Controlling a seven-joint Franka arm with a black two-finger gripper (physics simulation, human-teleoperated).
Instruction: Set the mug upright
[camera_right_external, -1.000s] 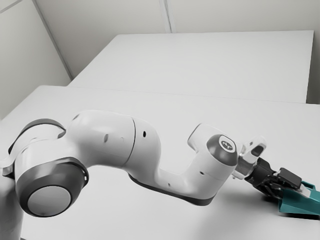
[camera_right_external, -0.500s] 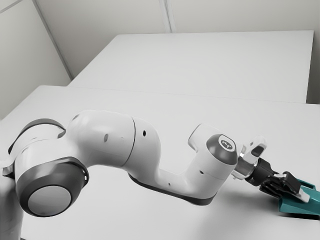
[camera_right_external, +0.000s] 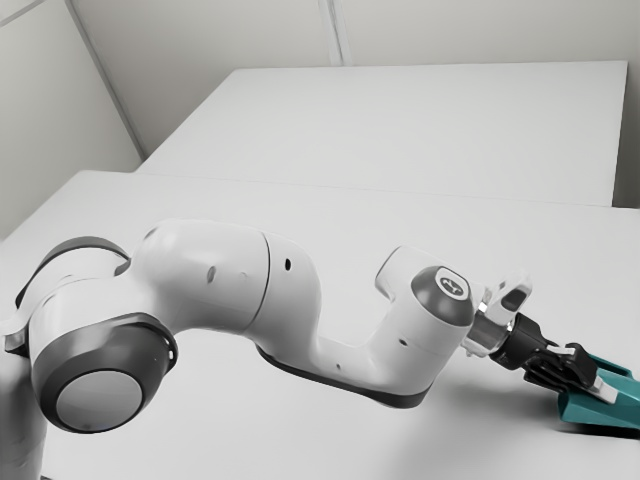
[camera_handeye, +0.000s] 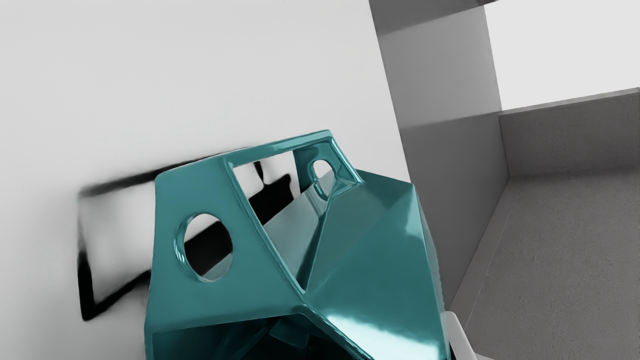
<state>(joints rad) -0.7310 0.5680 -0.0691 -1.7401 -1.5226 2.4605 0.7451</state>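
Where the exterior view's left begins, my white arm (camera_right_external: 215, 285) comes in low, its big joint with the grey cap (camera_right_external: 98, 402) near, over the tabletop (camera_right_external: 290, 445). It stretches right in a bend, rises to a joint with a grey cover (camera_right_external: 441, 302), then slopes down through the black mount (camera_right_external: 519, 343) to my fingers (camera_right_external: 606, 392). Whether these stand wide or narrow, or have hold of anything, I cannot tell. Beyond the arm, on the far side, lies a second pale surface (camera_right_external: 420, 125), with a pale wall (camera_right_external: 200, 35) behind it.

Farthest right is the teal mug (camera_right_external: 592, 410), low by the tabletop and partly cut off at the exterior view's right edge. It looks tipped over rather than upright. From my wrist, it is faceted and shiny: a flat panel (camera_handeye: 182, 305) with a round hole, an angular frame (camera_handeye: 280, 146) around an opening, and a sloping face (camera_handeye: 375, 240). A dark hollow (camera_handeye: 215, 345) opens toward me. Beside the mug, a black shadow (camera_handeye: 86, 287) outlines a patch of the tabletop.
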